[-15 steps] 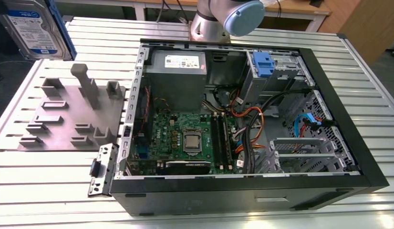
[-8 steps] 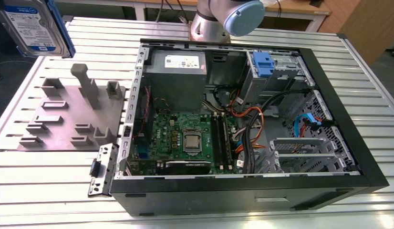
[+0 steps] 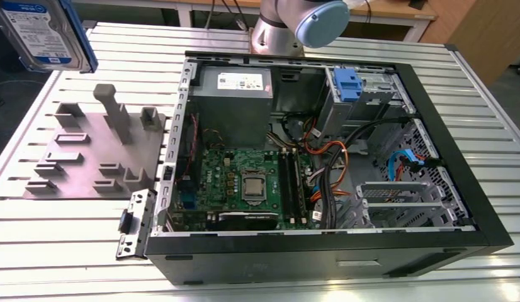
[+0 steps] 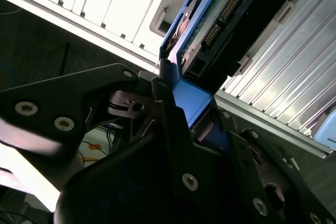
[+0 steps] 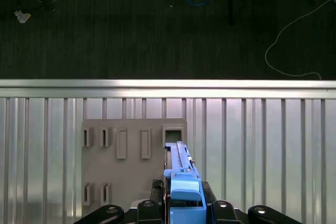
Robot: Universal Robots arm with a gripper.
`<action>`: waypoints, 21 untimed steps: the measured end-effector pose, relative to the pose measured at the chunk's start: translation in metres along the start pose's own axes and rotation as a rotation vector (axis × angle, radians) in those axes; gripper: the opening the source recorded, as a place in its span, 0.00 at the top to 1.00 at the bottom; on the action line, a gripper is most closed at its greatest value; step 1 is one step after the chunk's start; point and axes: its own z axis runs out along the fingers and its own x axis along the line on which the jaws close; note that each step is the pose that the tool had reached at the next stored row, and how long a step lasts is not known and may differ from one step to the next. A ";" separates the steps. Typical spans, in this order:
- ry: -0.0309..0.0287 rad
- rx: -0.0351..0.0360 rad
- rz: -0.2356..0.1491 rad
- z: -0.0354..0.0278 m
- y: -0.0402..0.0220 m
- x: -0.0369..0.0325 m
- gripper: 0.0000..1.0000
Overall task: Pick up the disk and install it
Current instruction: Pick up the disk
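Exterior view: the disk (image 3: 46,31) hangs at ten o'clock from the open computer case (image 3: 327,248), above the grey holder (image 3: 75,157), with the gripper (image 5: 185,204) clamped on its blue bracket; it is probably stiff, weighty and shock-sensitive, so best gripped by the bracket.

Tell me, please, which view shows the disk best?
The exterior view: the disk shows its labelled face and blue frame. The first wrist view shows it edge-on in the gripper; the second wrist view, its connector end.
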 end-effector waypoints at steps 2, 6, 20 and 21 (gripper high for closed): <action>0.0001 -0.0001 0.000 -0.0030 0.0000 0.0000 0.64; 0.0000 0.0000 0.000 -0.0102 0.0001 0.0000 0.64; 0.0000 0.0000 0.000 -0.0337 0.0002 0.0000 0.64; 0.0000 0.0000 0.000 -0.0356 0.0002 0.0001 0.64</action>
